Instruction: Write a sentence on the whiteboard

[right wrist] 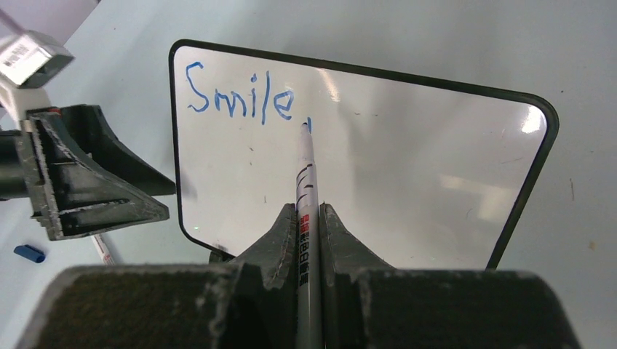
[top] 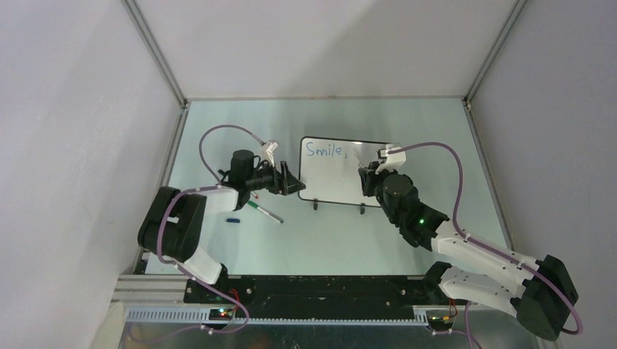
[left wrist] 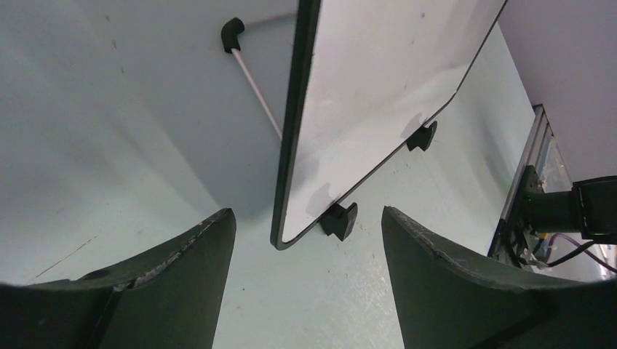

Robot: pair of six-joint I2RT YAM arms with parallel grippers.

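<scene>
The pale green tabletop (top: 218, 145) is carrying everything. The right arm (top: 480, 254) is reaching forward, elbow bent; the left arm (top: 182, 222) is folding in toward the whiteboard (top: 331, 182). The whiteboard is standing near mid-tabletop on small black feet, glossy white in a thin, black, round-cornered frame. The left hand (top: 292, 183) is gaping wide, straddling the board's left edge (contact unclear). The right hand (right wrist: 308, 212) is clamping a slim white marker (right wrist: 305, 163), its tip held just off the board near the end of the blue sentence (right wrist: 240, 98), "Smile,".
</scene>
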